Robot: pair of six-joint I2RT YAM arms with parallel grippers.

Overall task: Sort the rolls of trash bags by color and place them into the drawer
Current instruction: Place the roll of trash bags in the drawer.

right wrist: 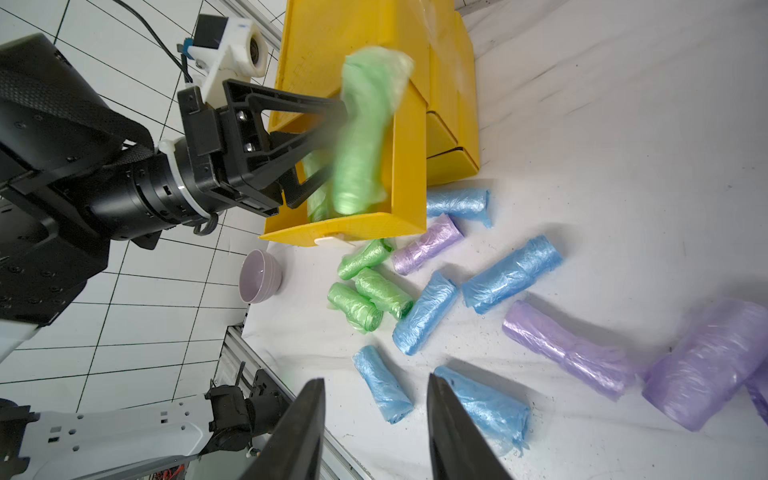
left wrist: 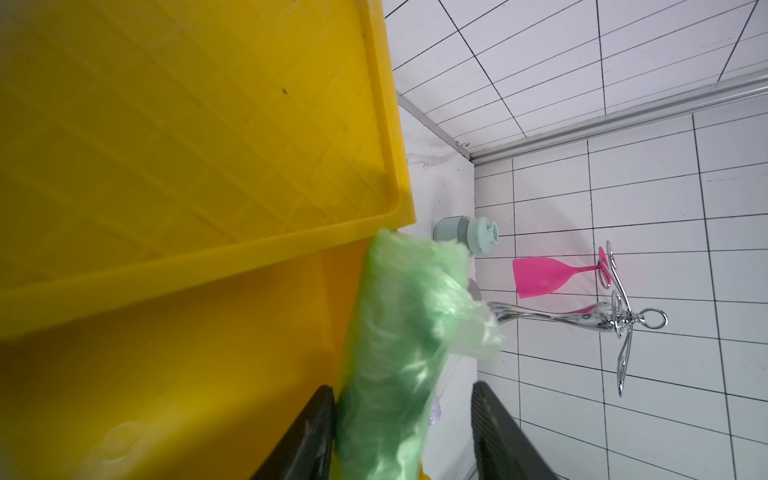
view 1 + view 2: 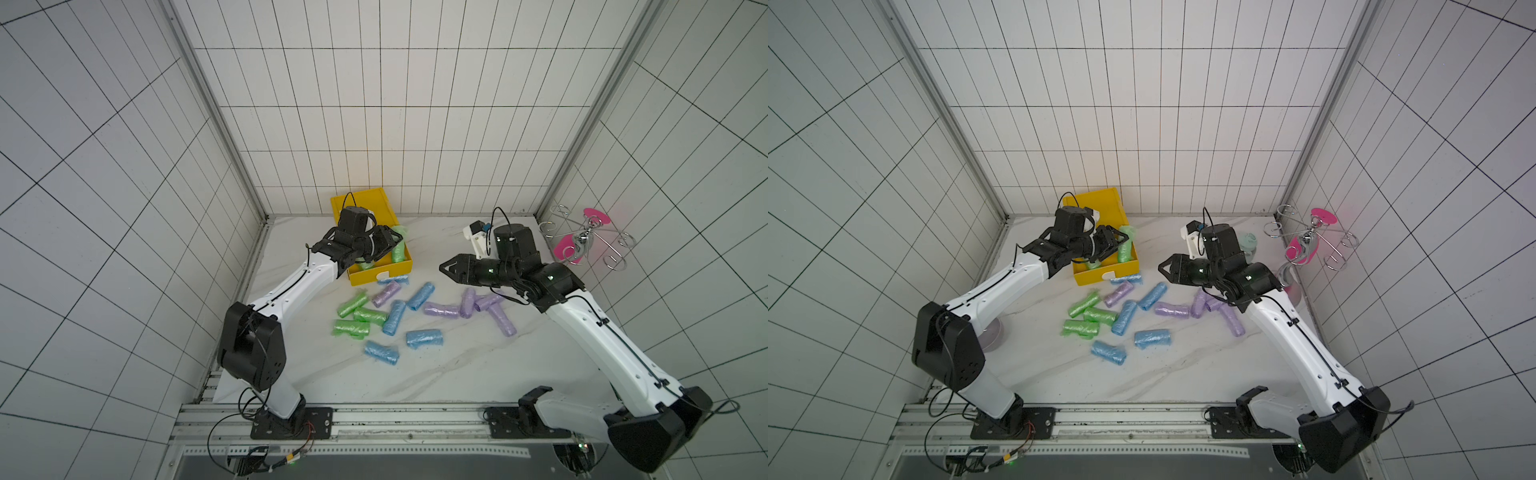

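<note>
Right now a green roll (image 2: 395,332) stands between the fingers of my left gripper (image 2: 399,390), and it looks blurred. It leans on one finger (image 2: 311,436) with a clear gap to the other, so my left fingers are spread and not clamping it. In both top views it is at the right-hand wall of the yellow drawer (image 3: 365,277). Its lower end is down inside and its loose top end is above the rim. A second green roll (image 1: 316,195) lies in the drawer beside it.

On the table (image 3: 457,374) in front of the drawer, three green rolls (image 3: 353,303) lie bunched together on my left. Blue rolls (image 3: 394,318) are scattered through the middle, one of them (image 3: 392,279) just beside the drawer front. Most of the lilac rolls (image 3: 441,309) are clustered to my right, under my right arm.

My right gripper (image 1: 376,378) hangs over the lilac rolls, well apart from the drawer. Its fingers are partly spread with nothing between them.

A lilac bowl (image 1: 262,276) sits at the table's left edge. Over in the far right corner are a pale green jar (image 2: 465,232), a pink glass (image 2: 540,276) and a chrome rack (image 2: 619,320).
</note>
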